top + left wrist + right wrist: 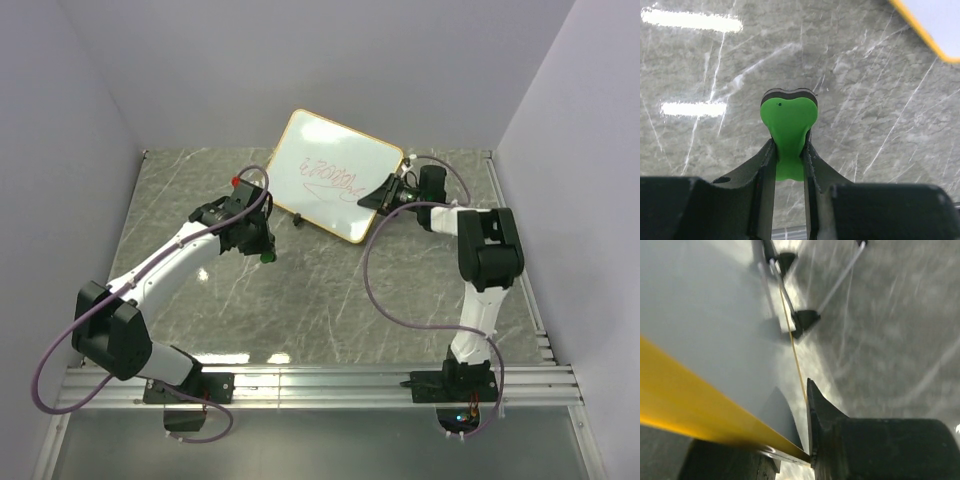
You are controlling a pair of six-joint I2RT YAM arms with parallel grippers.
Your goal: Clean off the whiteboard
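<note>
The whiteboard [335, 175], white with an orange-yellow frame and red scribbles [332, 182], stands tilted at the back of the table. My right gripper [384, 195] is at its right edge. In the right wrist view the yellow frame [700, 410] runs between the jaws and my right gripper [796, 407] is closing on it; the board's black feet [805, 320] show beyond. My left gripper [262, 248] hovers just left of the board's lower corner, shut on a green eraser [789, 117]. A corner of the whiteboard [940, 20] shows in the left wrist view.
The grey marble table [320, 300] is boxed in by white walls on three sides. Aluminium rails [320, 385] carry the arm bases at the near edge. Purple cables [400, 300] loop off both arms.
</note>
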